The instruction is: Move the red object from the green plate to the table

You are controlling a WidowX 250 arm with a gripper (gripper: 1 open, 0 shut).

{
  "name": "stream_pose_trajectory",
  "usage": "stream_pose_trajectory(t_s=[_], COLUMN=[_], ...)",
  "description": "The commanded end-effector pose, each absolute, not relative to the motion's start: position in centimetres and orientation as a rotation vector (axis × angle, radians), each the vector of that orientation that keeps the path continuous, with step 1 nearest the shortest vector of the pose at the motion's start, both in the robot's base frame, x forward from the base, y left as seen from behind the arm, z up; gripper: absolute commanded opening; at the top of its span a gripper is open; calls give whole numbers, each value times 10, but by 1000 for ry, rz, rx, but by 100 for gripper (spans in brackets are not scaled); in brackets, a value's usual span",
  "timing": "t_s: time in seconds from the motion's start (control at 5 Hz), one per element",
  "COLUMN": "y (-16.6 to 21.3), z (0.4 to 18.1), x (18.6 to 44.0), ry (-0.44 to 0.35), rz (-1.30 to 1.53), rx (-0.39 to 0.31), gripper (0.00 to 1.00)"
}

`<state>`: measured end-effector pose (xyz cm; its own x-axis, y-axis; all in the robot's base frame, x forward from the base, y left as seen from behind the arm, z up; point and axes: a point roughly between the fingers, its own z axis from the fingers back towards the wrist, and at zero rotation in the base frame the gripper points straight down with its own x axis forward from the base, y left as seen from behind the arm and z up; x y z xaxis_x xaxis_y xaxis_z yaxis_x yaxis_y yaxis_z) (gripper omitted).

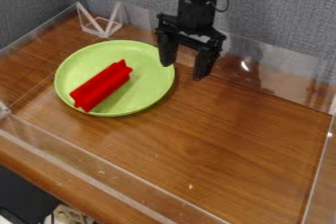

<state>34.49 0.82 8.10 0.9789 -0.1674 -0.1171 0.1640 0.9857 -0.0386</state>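
The gripper point(190, 65) hangs from a black arm with its tip pointing straight down, and its two dark fingers point(168, 53) stand spread apart with an empty gap between them; nothing is held. The fingertips sit just above the table point(223, 140), over the bare wood beside the far right part of the green plate point(157, 90). The nearer finger is close to the plate's rim, and whether it overlaps the rim or stands just outside it cannot be told from this angle.

The red object point(101, 84) lies well to the left of the fingers and lower in the picture, resting flat inside the green plate. It lies on a diagonal, one end toward the plate's middle and the other toward the rim on the near left side. It is clearly apart from both fingers, with open green surface between them.

Behind the fingers and to their left, past the plate, a small white wire frame point(100, 18) stands near the clear acrylic wall point(39, 33) at the back corner. The glossy tabletop to the right of and in front of the fingers carries only reflections.
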Motion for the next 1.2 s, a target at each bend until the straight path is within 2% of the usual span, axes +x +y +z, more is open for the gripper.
stream_pose_trajectory(t_s=[0.0, 1.0], y=[1, 14], z=[100, 107], x=[353, 347], ry=[58, 50], rz=[-203, -214], rx=[-25, -16], gripper=[100, 100])
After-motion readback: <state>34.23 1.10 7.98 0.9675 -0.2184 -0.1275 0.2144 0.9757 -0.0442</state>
